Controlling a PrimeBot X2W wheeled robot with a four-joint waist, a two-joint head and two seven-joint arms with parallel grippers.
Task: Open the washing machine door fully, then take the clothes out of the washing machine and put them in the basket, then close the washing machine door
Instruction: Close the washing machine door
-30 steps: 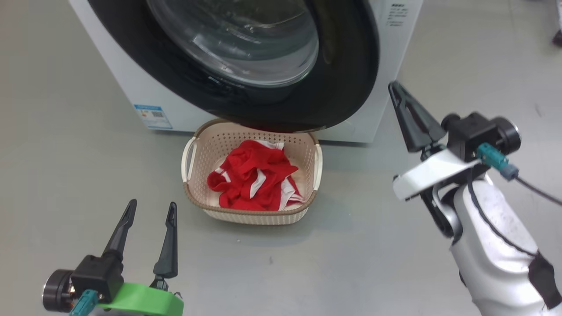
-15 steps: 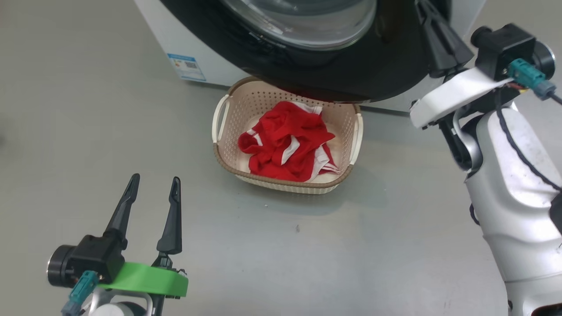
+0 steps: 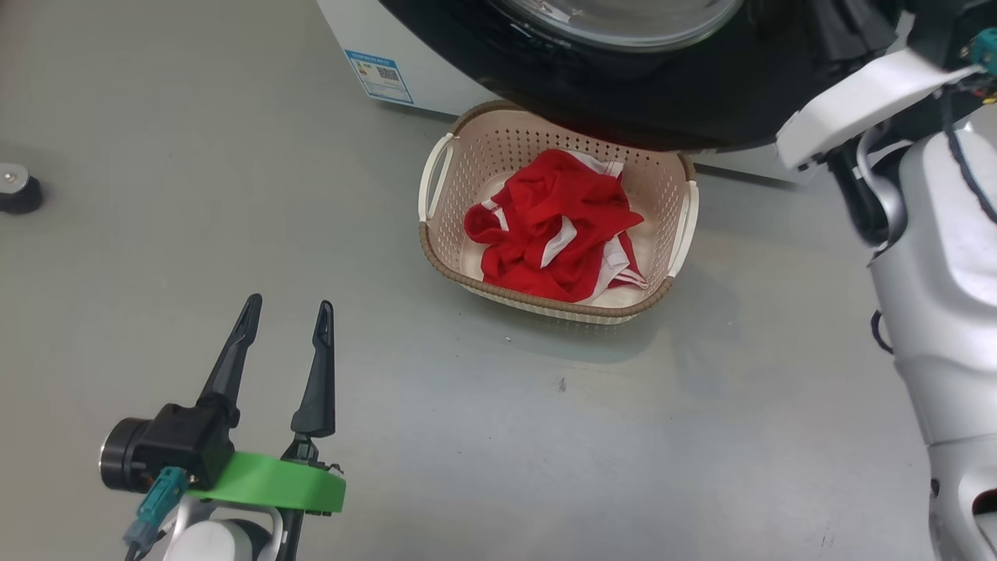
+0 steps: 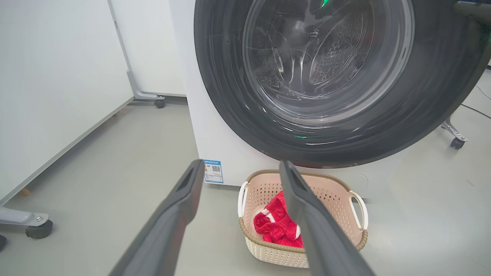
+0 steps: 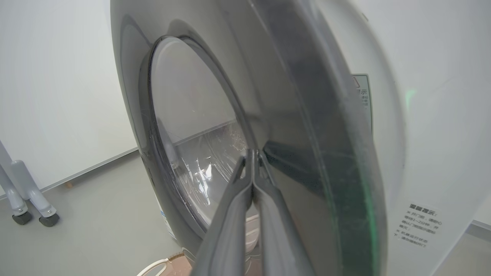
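the clothes (image 3: 557,226) are lying bunched in the basket (image 3: 561,301), which is sitting on the floor (image 3: 156,234) just in front of the washing machine (image 3: 366,31) and partly under the lower edge of the door (image 3: 592,86); the door is standing still ajar, with a gap between it and the front, so it is not latched.

the right hand (image 5: 252,153) is holding its fingers tight together, clamped on nothing, with the tips appearing to touch the glossy black rim beside the glass; the left hand (image 3: 289,304) is hanging low over the floor with its fingers apart and empty, well away from the basket.

the door is looking rigid and fairly heavy, swinging on a hinge, so it is likely calling for a push, not a pinch; its polished rim is probably slippery, so closed fingertips may be sliding sideways under pressure. the best spot is the flat black rim on the side the right hand is meeting, likely far from the hinge, and not the bulging glass; a firm last press is probably needed for the catch.
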